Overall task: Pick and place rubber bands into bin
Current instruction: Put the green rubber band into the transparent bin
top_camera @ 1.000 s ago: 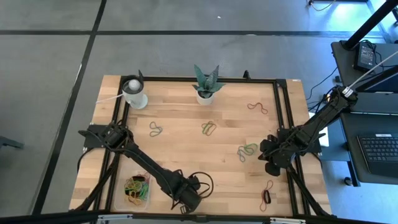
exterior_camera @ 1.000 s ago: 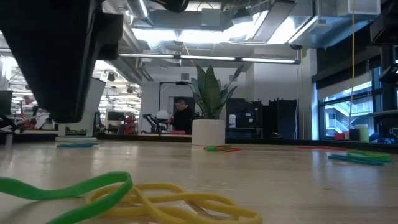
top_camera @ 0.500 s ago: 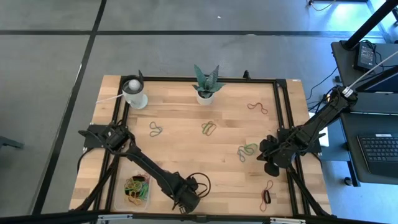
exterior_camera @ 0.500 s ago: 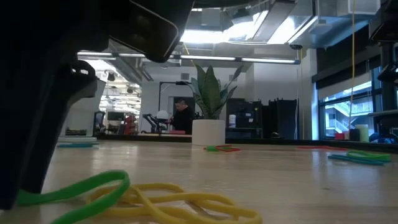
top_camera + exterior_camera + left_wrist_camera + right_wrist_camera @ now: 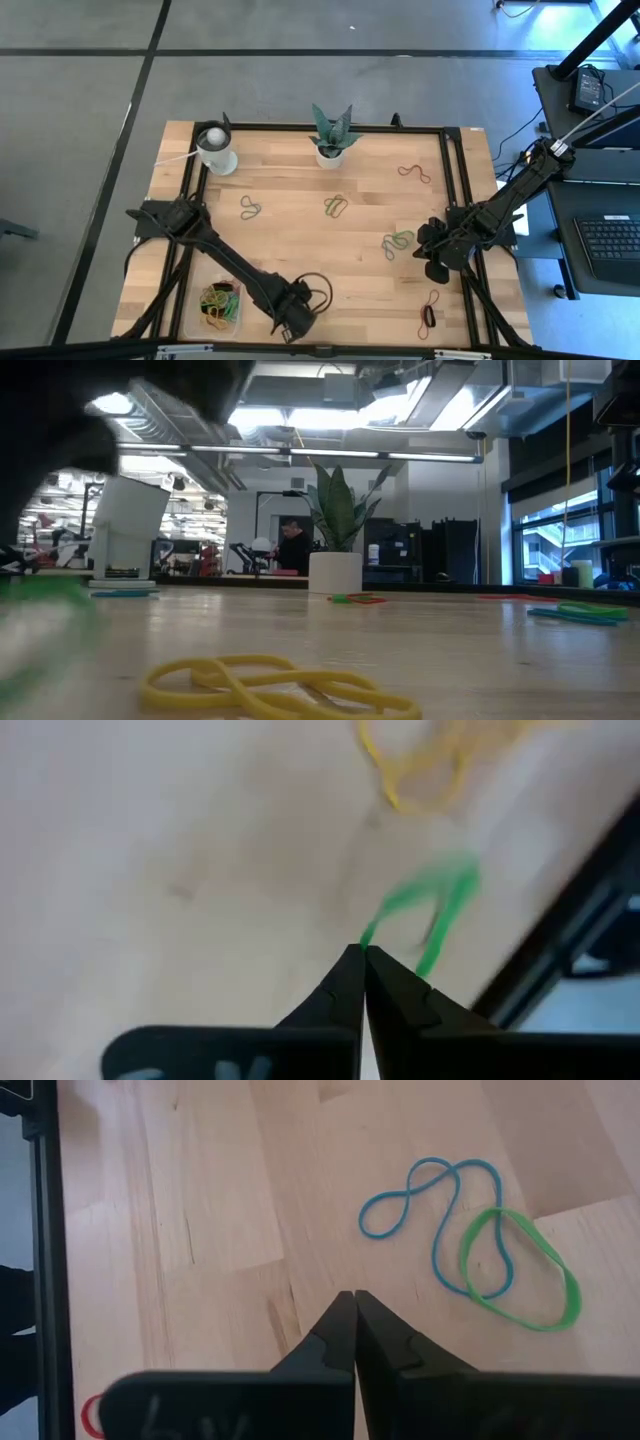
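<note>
My left gripper (image 5: 294, 318) (image 5: 362, 952) stands near the table's front edge, just right of the clear bin (image 5: 236, 318), and is shut on a green rubber band (image 5: 425, 910) that shows blurred. A yellow rubber band (image 5: 272, 686) (image 5: 420, 770) lies flat on the wood beside it. The bin holds several coloured bands (image 5: 219, 303). My right gripper (image 5: 436, 262) (image 5: 354, 1295) waits shut at the table's right, above bare wood near a blue band (image 5: 440, 1205) and a green band (image 5: 520, 1270). My left gripper pinches one end of the green rubber band (image 5: 374, 934) between its two fingertips, which come from above and point down. The rest of the band trails away from the tips as a blurred loop; whether it is clear of the table I cannot tell.
More bands lie scattered on the wood (image 5: 250, 208) (image 5: 336, 206) (image 5: 413, 172) (image 5: 397, 243), and a red band with a small black block (image 5: 430, 314) sits front right. A white cup (image 5: 216, 150) and a potted plant (image 5: 331, 146) stand at the far edge.
My left gripper has come down onto the green band's end, taken hold of it and shifted toward the bin. The green band, which lay across the yellow one, has been drawn off it toward the table's left. The yellow band stays in place.
</note>
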### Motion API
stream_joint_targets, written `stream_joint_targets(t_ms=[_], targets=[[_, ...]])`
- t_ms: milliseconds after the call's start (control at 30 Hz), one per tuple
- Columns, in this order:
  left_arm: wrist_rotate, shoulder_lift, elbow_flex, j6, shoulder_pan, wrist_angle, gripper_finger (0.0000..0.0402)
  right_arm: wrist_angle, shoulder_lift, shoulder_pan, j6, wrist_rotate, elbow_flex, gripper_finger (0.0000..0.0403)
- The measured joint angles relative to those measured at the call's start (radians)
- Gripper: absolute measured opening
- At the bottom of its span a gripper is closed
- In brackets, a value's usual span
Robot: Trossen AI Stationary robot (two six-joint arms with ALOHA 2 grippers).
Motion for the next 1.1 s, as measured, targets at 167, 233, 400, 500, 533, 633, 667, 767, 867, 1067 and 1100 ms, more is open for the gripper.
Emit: stream_joint_targets(t_ms=[167, 233, 400, 500, 533, 633, 667, 767, 867, 1067, 1100], targets=[[-0.106, -0.080, 0.000, -0.018, 0.008, -0.052, 0.0002, 0.000, 0.000, 0.000, -0.001, 0.000, 0.000, 0.0000], [-0.151, -0.122, 0.001, -0.018, 0.008, -0.061, 0.0002, 0.000, 0.000, 0.000, -0.001, 0.000, 0.000, 0.0000], [-0.211, -0.214, 0.001, -0.002, 0.012, -0.160, 0.0002, -0.001, 0.000, 0.000, -0.003, 0.000, 0.000, 0.0000], [-0.168, -0.262, 0.002, -0.009, -0.002, -0.276, 0.0002, 0.000, 0.000, 0.000, 0.000, 0.000, 0.000, 0.0000], [-0.141, -0.273, 0.002, -0.014, -0.009, -0.323, 0.0002, 0.000, 0.000, 0.000, 0.000, 0.000, 0.000, 0.0000], [-0.046, -0.301, 0.002, -0.056, -0.041, -0.479, 0.0002, 0.000, 0.000, 0.000, 0.012, 0.000, 0.000, 0.0000], [-0.019, -0.306, 0.002, -0.062, -0.057, -0.525, 0.0002, 0.000, 0.000, 0.000, 0.025, 0.000, 0.000, 0.0000], [0.005, -0.307, 0.002, -0.065, -0.113, -0.601, 0.0002, 0.002, 0.000, 0.000, 0.050, 0.002, 0.000, 0.0000], [-0.006, -0.307, -0.022, -0.096, -0.168, -0.602, 0.0002, 0.006, 0.000, 0.000, 0.083, 0.032, 0.000, 0.0000], [-0.013, -0.305, -0.201, -0.157, -0.257, -0.422, 0.0002, 0.069, 0.000, 0.000, 0.134, 0.089, 0.000, 0.0000], [-0.010, -0.305, -0.233, -0.158, -0.269, -0.382, 0.0002, 0.083, 0.000, 0.000, 0.137, 0.092, 0.000, 0.0000]])
